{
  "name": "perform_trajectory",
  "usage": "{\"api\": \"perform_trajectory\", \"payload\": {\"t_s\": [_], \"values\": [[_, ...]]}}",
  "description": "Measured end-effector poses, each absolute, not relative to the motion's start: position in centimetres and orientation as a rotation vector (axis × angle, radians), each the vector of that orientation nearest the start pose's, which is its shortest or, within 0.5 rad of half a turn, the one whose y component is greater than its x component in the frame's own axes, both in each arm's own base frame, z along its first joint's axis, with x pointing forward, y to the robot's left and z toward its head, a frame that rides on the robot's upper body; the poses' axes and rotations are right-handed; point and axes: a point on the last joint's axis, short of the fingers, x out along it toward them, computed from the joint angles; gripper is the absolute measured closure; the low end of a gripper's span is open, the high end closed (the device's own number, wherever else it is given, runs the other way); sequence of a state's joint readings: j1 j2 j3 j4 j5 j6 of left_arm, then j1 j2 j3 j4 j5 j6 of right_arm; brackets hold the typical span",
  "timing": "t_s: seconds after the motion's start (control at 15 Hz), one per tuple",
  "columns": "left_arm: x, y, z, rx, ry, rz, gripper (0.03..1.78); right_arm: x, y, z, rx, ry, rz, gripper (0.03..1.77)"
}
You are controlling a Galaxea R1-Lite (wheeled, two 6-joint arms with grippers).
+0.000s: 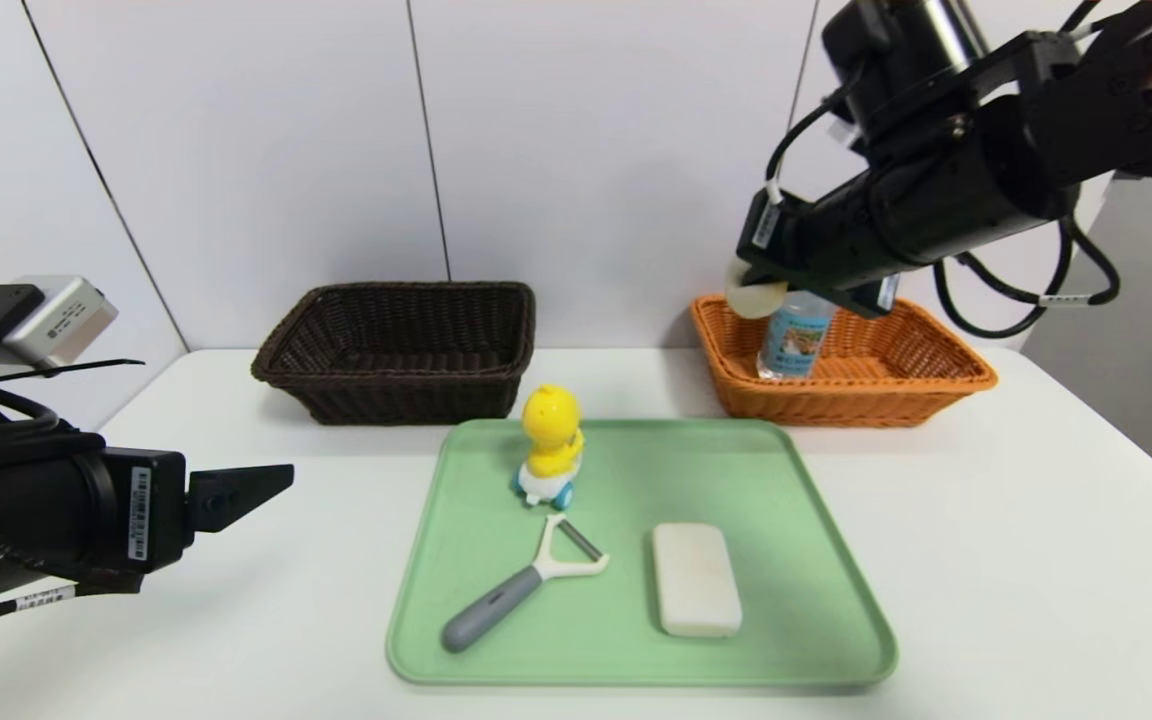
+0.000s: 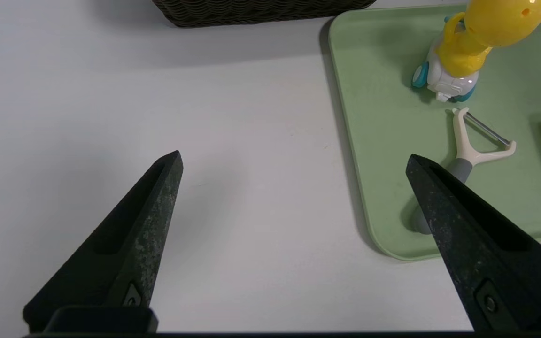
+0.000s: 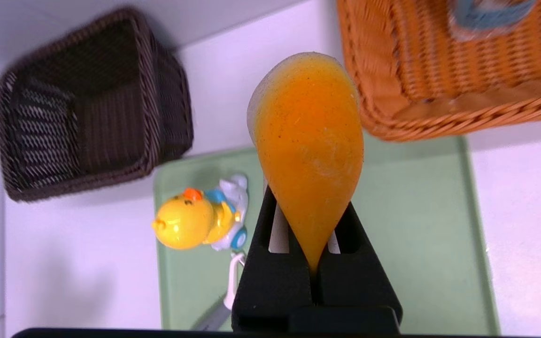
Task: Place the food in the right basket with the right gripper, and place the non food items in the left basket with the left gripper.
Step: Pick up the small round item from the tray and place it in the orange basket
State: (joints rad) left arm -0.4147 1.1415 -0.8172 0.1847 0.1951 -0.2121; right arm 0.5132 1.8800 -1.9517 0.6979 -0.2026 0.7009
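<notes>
Orange-topped bun (image 3: 308, 155) — right pincer's (image 3: 315, 267) catch

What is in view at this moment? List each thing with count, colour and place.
table: one, white, under everything
tray: one, green, centre
duck toy: one, yellow, tray's far left
peeler: one, white and grey, on tray
bar: one, white, on tray
left basket: one, dark brown, behind tray
right basket: one, orange
water bottle: one, clear, in right basket
bun: one, orange-topped, squeezed
left gripper: open, beside tray
right gripper: holds bun near right basket
</notes>
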Motion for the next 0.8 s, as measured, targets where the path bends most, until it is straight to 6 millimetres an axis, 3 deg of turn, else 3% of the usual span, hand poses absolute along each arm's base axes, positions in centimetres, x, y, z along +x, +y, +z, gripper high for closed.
{"api": "perform_trajectory", "payload": {"t_s": [0.4,0.8], "values": [[14.6,-6.1,23.7,-0.051,0.514,-0.17,0.12,30.4,9.3,33.7,0.539,0.566,-0.077,1.71],[14.7,-6.2,23.6,-0.048,0.521,-0.173,0.12,32.5,3.8,32.4,0.6,0.588,-0.217,1.71]]}}
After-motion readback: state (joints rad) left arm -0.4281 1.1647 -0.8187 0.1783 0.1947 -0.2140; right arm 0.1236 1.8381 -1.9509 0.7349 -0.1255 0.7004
